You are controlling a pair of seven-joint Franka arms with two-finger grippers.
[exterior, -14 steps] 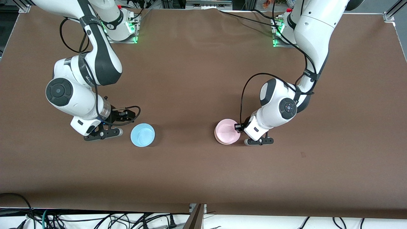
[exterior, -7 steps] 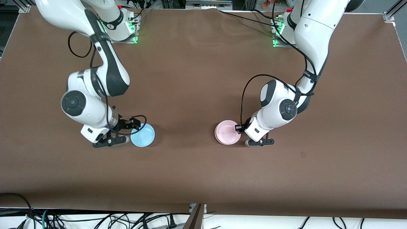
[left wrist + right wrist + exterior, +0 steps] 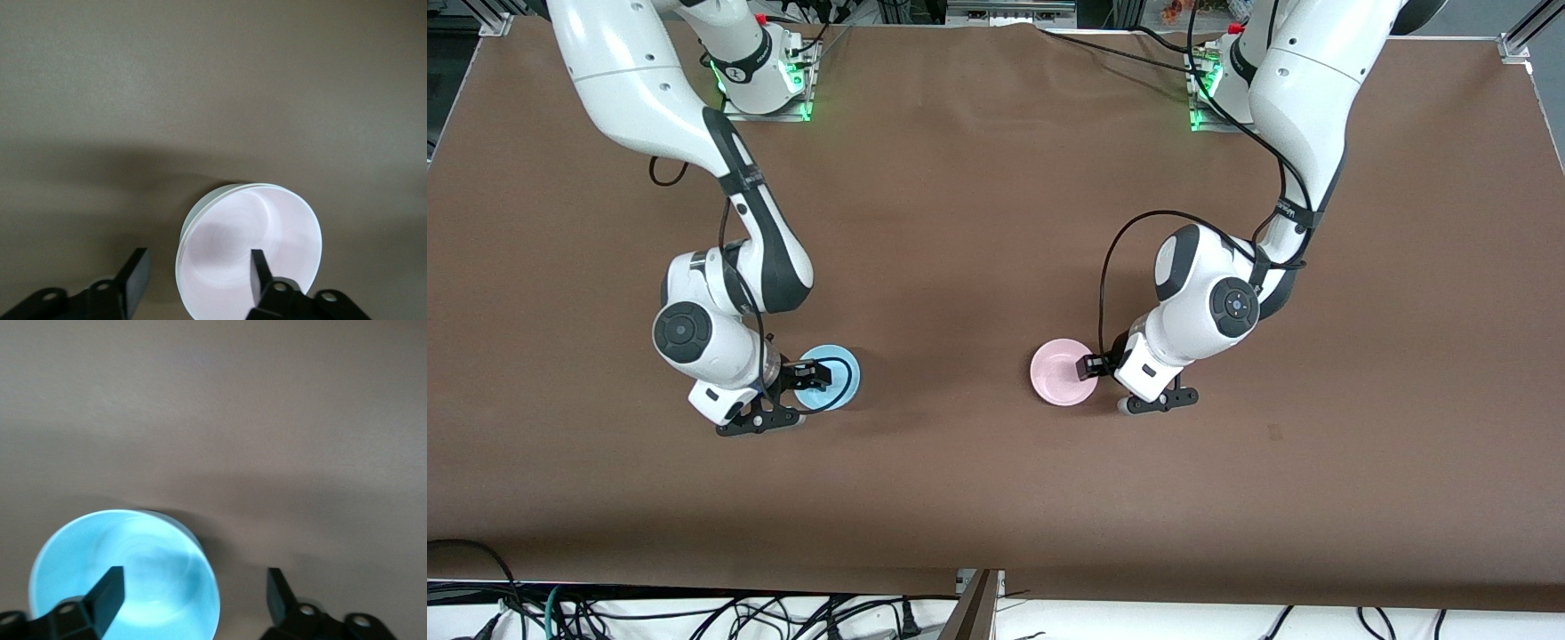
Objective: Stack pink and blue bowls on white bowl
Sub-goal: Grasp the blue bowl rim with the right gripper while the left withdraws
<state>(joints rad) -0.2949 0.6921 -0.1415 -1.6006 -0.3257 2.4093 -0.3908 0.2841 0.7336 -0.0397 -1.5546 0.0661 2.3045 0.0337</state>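
The light blue bowl (image 3: 831, 378) sits upright on the brown table toward the right arm's end. My right gripper (image 3: 796, 397) is open and straddles its rim. In the right wrist view, one finger of the gripper (image 3: 193, 590) is over the inside of the blue bowl (image 3: 127, 580) and the other is outside it. The pink bowl (image 3: 1060, 372) sits toward the left arm's end. My left gripper (image 3: 1109, 388) is open and straddles its rim in the same way (image 3: 197, 273). A thin pale second rim shows under the edge of the pink bowl (image 3: 253, 233). No separate white bowl is in view.
The brown table (image 3: 960, 222) holds nothing else in view. The two arm bases stand along its edge farthest from the front camera. Cables hang below the edge nearest to that camera.
My right arm has swung toward the blue bowl, so its open gripper moved from beside the bowl to over its rim. My left gripper has shifted only slightly at the pink bowl.
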